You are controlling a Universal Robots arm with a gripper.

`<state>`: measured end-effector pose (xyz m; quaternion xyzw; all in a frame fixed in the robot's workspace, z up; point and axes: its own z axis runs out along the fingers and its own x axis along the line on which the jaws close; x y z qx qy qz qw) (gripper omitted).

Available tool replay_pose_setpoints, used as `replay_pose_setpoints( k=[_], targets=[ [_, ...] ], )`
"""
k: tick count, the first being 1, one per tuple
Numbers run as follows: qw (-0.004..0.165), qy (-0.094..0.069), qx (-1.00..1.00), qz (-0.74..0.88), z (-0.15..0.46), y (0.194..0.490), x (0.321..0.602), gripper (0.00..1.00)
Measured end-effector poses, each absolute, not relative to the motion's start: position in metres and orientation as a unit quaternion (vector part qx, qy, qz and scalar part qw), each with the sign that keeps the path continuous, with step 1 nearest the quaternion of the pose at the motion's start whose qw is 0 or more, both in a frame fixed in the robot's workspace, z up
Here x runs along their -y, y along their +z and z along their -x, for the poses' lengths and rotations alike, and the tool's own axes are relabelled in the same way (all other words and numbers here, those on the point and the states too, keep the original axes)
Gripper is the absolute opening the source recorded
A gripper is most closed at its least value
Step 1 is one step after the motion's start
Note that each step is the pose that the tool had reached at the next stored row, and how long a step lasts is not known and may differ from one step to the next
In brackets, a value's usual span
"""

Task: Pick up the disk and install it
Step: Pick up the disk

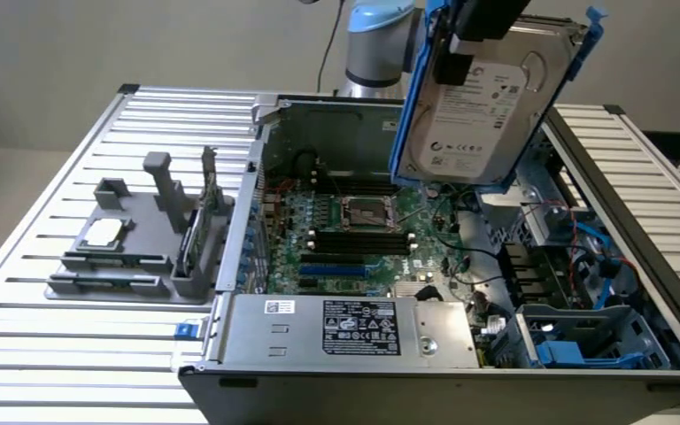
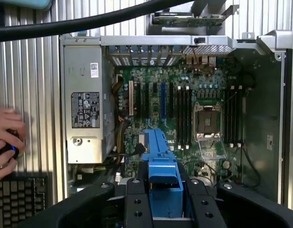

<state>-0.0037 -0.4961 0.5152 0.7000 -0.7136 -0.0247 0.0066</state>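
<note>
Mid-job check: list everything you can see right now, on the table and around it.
slatted metal table: one, silver, under everything.
open computer case: one, black and silver, on the table.
green motherboard: one, on the case floor.
silver labelled power-supply box: one, at the case's near edge in the exterior view.
grey plastic holder: one, on the table, exterior view's left of the case.
small square silver chip: one, resting on the holder.
black keyboard: one, outside the case.
silver-grey hard disk with white label and blue plastic rails: one, held above the open case.
person's hand: one, by the keyboard.
robot arm: one, blue and silver, behind the case.
gripper: one, black, fingers shut on the disk's blue rail.
</note>
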Motion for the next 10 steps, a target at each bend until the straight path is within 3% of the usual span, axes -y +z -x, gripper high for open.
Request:
replay_pose_setpoints(
  k=[10],
  targets=[
    [0.007, -0.025, 0.714, -0.7, -0.027, 0.515, 0.524, 0.33]
  ],
)
